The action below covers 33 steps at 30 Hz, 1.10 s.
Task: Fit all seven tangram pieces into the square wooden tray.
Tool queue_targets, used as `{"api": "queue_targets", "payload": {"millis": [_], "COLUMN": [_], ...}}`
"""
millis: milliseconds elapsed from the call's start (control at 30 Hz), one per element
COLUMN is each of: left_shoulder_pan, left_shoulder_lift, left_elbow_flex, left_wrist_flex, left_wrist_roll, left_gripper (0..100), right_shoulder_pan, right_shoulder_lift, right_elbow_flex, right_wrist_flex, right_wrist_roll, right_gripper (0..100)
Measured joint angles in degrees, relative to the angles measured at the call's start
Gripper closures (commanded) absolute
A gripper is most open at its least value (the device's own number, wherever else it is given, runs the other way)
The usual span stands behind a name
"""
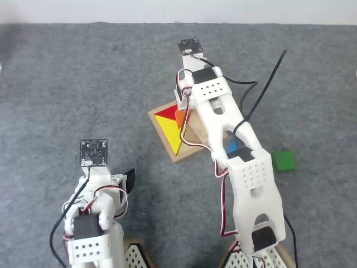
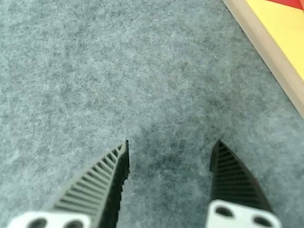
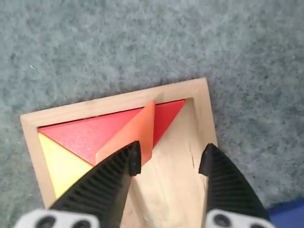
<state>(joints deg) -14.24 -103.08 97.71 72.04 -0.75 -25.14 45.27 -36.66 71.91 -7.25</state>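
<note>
The square wooden tray lies at the middle of the grey carpet. A red triangle and a yellow triangle lie flat in it. An orange parallelogram rests tilted, partly on the red one and against the tip of one finger. My right gripper hangs open over the tray's bare wood, and shows in the high view as the right gripper. A green piece and a blue piece lie on the carpet right of the tray. My left gripper stands open over bare carpet.
The left arm sits at the front left, its gripper a short way from the tray's near corner. The right arm stretches over the tray's right part and hides it. Open carpet lies at the left and back.
</note>
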Motion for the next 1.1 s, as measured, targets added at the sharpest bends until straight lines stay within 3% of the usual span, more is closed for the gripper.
{"api": "queue_targets", "payload": {"millis": [867, 1100], "left_shoulder_pan": [0.0, 0.0], "left_shoulder_lift": [0.0, 0.0], "left_elbow_flex": [0.0, 0.0], "left_wrist_flex": [0.0, 0.0], "left_wrist_roll": [0.0, 0.0], "left_gripper": [73, 73], "right_shoulder_pan": [5.7, 5.8], "right_shoulder_lift": [3.0, -3.3], "right_elbow_flex": [-0.5, -0.5], "right_wrist_flex": [4.6, 5.2], "right_wrist_roll": [-1.4, -2.6], "right_gripper": [78.9, 78.9]}}
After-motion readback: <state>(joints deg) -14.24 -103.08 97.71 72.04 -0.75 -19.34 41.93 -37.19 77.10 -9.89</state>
